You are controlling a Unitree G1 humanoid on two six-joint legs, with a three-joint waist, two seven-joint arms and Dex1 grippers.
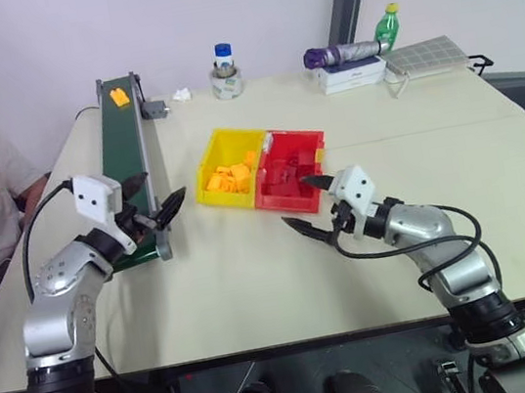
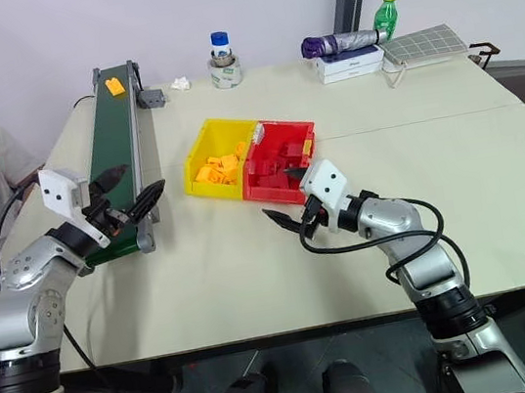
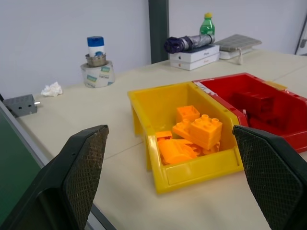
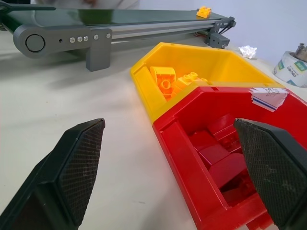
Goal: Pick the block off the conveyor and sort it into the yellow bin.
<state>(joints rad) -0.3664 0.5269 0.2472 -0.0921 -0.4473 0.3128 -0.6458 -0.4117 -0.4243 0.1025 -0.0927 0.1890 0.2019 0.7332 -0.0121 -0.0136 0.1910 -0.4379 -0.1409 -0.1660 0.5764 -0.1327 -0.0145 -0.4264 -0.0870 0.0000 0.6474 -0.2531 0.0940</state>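
Grippers hang wide open and empty: the left gripper [image 1: 159, 210] waits at the near end of the long dark green conveyor [image 1: 123, 148], because the small orange-yellow plastic block [image 1: 119, 97] rides at its far end (well apart), the bright yellow plastic bin [image 1: 230, 168] beside; the right gripper [image 1: 306, 203] hovers by the red bin [image 1: 290, 171]

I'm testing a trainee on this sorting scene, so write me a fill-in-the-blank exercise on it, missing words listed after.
1. The orange-yellow block lies on the conveyor at its ____ end from the robot.
2. The yellow bin is joined to a ____ bin.
3. The left gripper hovers at the conveyor's near end with its jaws ____.
4. The right gripper, holding nothing, sits nearest the ____ bin.

Missing words: far; red; open; red
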